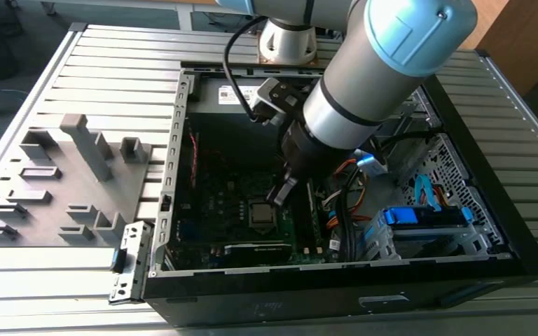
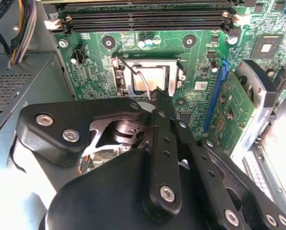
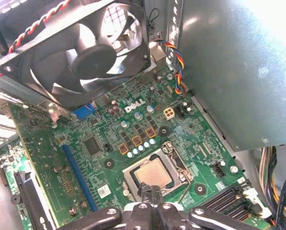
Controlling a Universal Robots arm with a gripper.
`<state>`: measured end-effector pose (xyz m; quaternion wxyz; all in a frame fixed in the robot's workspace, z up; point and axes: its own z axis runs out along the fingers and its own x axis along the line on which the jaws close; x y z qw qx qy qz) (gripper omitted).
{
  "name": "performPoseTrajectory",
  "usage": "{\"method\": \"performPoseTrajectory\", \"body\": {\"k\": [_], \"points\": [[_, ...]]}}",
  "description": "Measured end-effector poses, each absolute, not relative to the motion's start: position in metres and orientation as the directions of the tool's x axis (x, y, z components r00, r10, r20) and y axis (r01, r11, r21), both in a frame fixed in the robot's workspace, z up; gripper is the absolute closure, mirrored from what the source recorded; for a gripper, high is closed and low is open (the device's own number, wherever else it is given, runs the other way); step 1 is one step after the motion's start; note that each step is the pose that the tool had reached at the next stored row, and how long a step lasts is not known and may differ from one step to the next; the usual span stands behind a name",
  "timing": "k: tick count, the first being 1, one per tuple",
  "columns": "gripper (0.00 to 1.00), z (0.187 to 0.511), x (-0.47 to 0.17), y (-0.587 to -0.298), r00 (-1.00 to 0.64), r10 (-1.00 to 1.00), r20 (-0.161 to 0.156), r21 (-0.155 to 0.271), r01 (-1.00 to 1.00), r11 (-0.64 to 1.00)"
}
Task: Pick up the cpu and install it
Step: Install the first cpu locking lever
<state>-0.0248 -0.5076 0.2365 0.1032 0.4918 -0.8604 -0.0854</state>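
The cpu (image 3: 153,173) lies flat in the socket (image 3: 155,171) on the green motherboard (image 3: 109,143), right under the pincer (image 3: 150,191) tips. The pincer's fingers (image 2: 160,103) are pressed together, holding nothing. Any lettering on the board is left unread.

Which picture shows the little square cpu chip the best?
The first wrist view: the cpu lies in the socket, its top plain. In the second wrist view a wire lever crosses it. In the exterior view it is tiny.
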Motion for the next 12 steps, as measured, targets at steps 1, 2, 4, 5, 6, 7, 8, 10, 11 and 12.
{"method": "performPoseTrajectory", "body": {"k": [1, 2, 4, 5, 6, 7, 8, 10, 11, 12], "points": [[0.89, 0.2367, -0.0248, -0.5074, -0.495, -0.864, 0.092, 0.249, -0.829, 0.501], [0.89, 0.2369, -0.0248, -0.5072, -0.495, -0.864, 0.091, 0.25, -0.829, 0.501], [0.89, 0.2374, -0.0247, -0.5066, -0.495, -0.864, 0.089, 0.251, -0.829, 0.5], [0.89, 0.2375, -0.0247, -0.5062, -0.495, -0.864, 0.088, 0.252, -0.829, 0.5], [0.89, 0.2376, -0.0248, -0.5056, -0.495, -0.865, 0.087, 0.252, -0.829, 0.5], [0.89, 0.2377, -0.0248, -0.5049, -0.495, -0.865, 0.086, 0.253, -0.829, 0.5], [0.89, 0.2377, -0.0248, -0.5042, -0.495, -0.865, 0.085, 0.253, -0.829, 0.499], [0.89, 0.2377, -0.0248, -0.5024, -0.495, -0.865, 0.083, 0.254, -0.829, 0.499], [0.89, 0.2378, -0.0248, -0.5015, -0.495, -0.865, 0.082, 0.255, -0.829, 0.498], [0.89, 0.2377, -0.0248, -0.5006, -0.495, -0.865, 0.081, 0.256, -0.829, 0.498]]}}
